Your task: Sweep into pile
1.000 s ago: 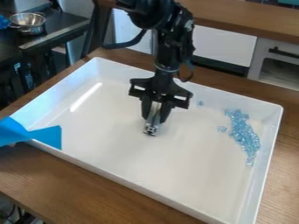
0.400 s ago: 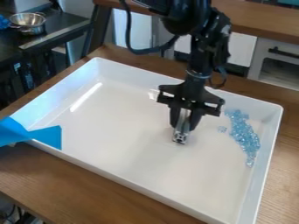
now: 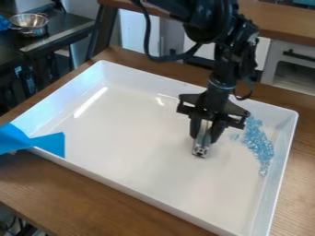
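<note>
Camera view: the gripper (image 3: pixel 205 138) hangs nearly upright, its jaws apparently clenched on a silver tool (image 3: pixel 200 150), whose end points down, presumably to push low across the floor of the tray (image 3: pixel 141 189). The blue beads (image 3: pixel 259 145) lie at 3 o'clock in the tray, strung out beside the wall, with a few loose ones (image 3: pixel 234 137) between strip and tool. The wall could serve as a backstop for gathering them. Over the rim at 9 o'clock lies blue tape (image 3: pixel 50 143), probably to steady the tray.
</note>
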